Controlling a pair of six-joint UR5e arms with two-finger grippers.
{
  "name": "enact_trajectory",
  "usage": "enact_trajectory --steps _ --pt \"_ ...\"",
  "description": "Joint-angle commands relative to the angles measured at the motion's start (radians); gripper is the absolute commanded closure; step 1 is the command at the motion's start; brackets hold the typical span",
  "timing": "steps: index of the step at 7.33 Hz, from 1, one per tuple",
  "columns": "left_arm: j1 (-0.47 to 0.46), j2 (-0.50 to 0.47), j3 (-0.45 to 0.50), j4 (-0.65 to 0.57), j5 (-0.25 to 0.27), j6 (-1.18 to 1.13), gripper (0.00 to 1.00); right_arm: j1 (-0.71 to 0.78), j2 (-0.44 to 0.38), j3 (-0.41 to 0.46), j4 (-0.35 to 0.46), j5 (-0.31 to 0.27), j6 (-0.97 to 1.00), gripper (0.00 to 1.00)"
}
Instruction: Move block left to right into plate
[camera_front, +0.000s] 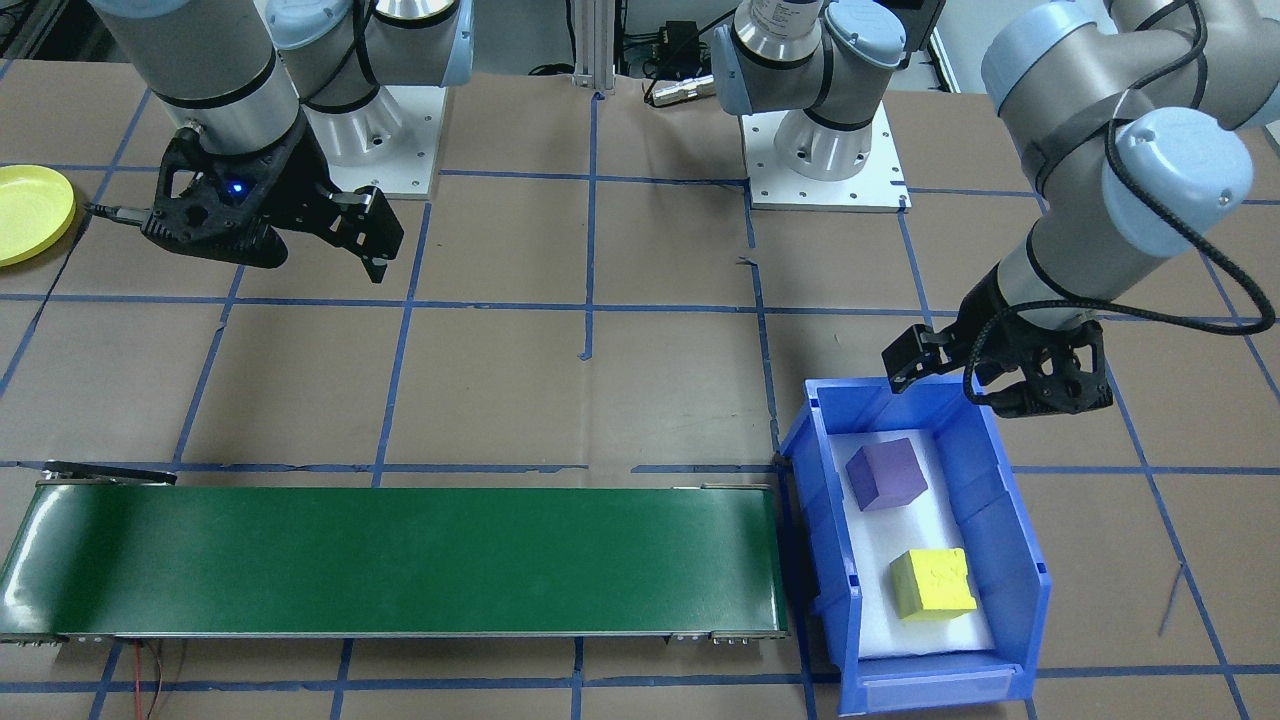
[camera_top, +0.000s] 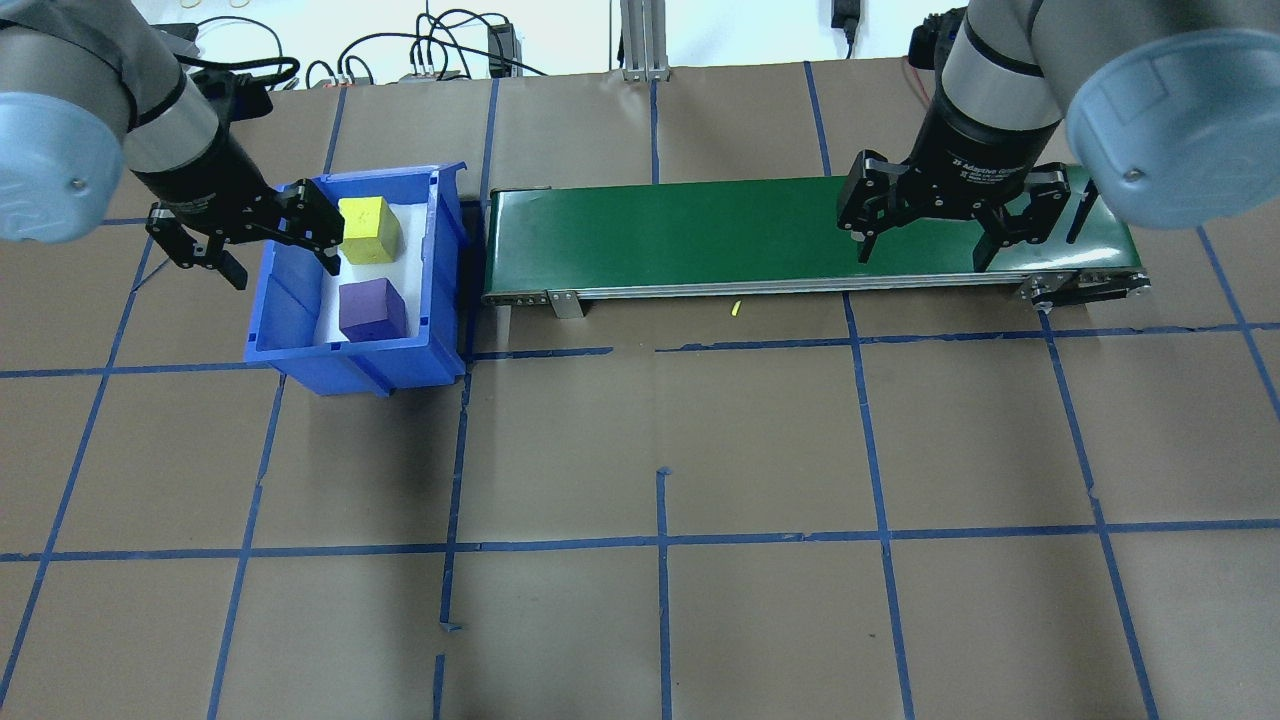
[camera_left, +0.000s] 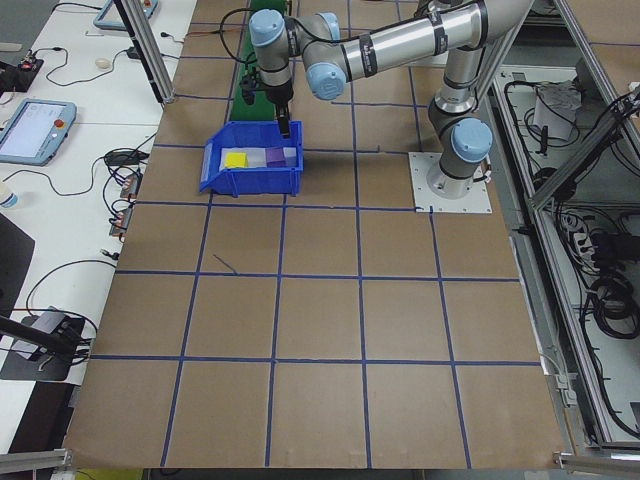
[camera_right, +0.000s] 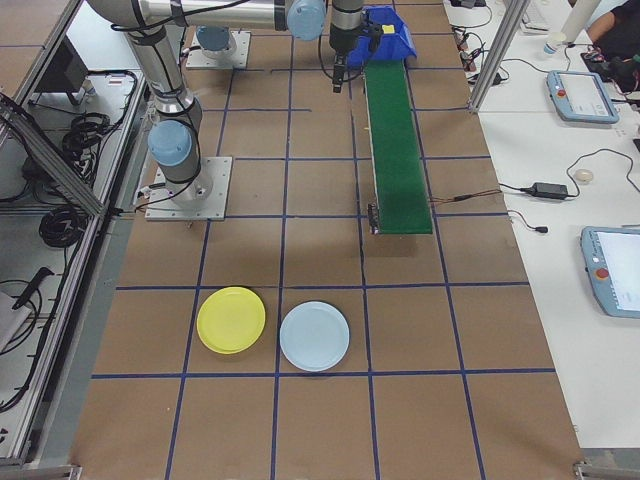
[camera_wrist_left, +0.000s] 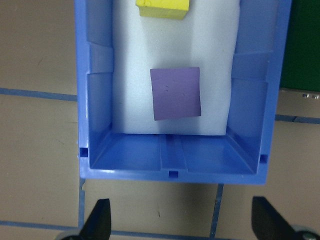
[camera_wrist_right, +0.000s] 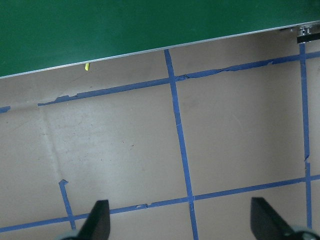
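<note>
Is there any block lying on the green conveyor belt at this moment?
No, the green conveyor belt is bare, and the purple block and yellow block both sit inside the blue bin.

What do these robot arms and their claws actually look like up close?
Both arms are silver-grey metal tubes with pale blue caps at the joints, standing on white square base plates. Each ends in a black two-finger claw with an open, skeletal frame: the left gripper has a black cable looping along its arm, and the right gripper shows a small blue light.

Robotics lab: taped grid table (camera_top: 640, 450), teach pendants (camera_right: 580, 95).
</note>
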Motion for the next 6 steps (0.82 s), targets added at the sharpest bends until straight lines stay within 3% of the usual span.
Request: enact_trajectory --steps 1,6 --pt "-0.006 -0.108 -0.012 0.150 -0.002 0.000 0.00 0.000 0.000 -0.005 0.000 0.000 -0.005 0.00" --pt "-0.011 -0.165 -0.069 0.276 -0.003 0.008 0.00 0.000 0.000 -0.004 0.001 0.015 -0.005 0.00"
